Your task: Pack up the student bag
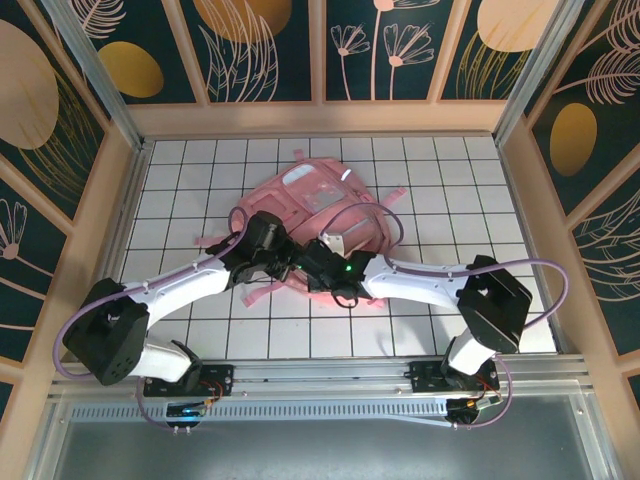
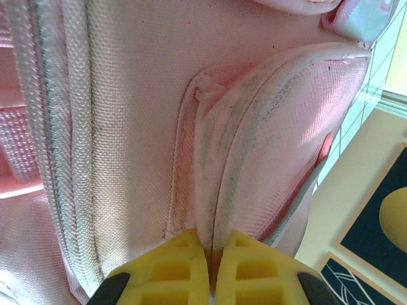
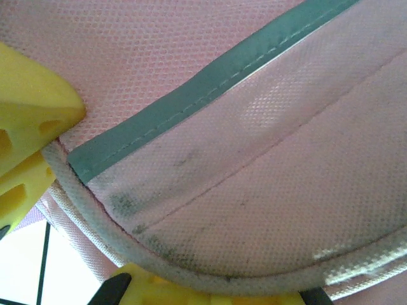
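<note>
- Locate the white, grid-lined table [image 1: 200, 330]. Both arms reach over it from its near edge.
- Find the student bag [image 1: 310, 200] [image 2: 127, 127] [image 3: 267, 203], a large soft pink fabric backpack. It lies flat near the centre of the table, with thin pink straps [image 1: 215, 240] trailing onto the tiles.
- Note that the white left arm [image 1: 190, 280] and white right arm [image 1: 420, 280] converge on the bag's near edge, with their wrists close together.
- Check the left gripper [image 1: 292, 262] [image 2: 211, 248]. Its yellow pads are closed, pinching the seam fold at the end of a rounded pink woven pocket [image 2: 280, 140].
- Check the right gripper [image 1: 318, 252] [image 3: 210, 297]. It is closed, and the pale piped rim [image 3: 159, 257] of a pocket lies across its yellow fingertips. You cannot tell whether fabric is pinched.
- Observe the grey-green reflective strip [image 3: 210, 82], which runs diagonally across that pocket panel.
</note>
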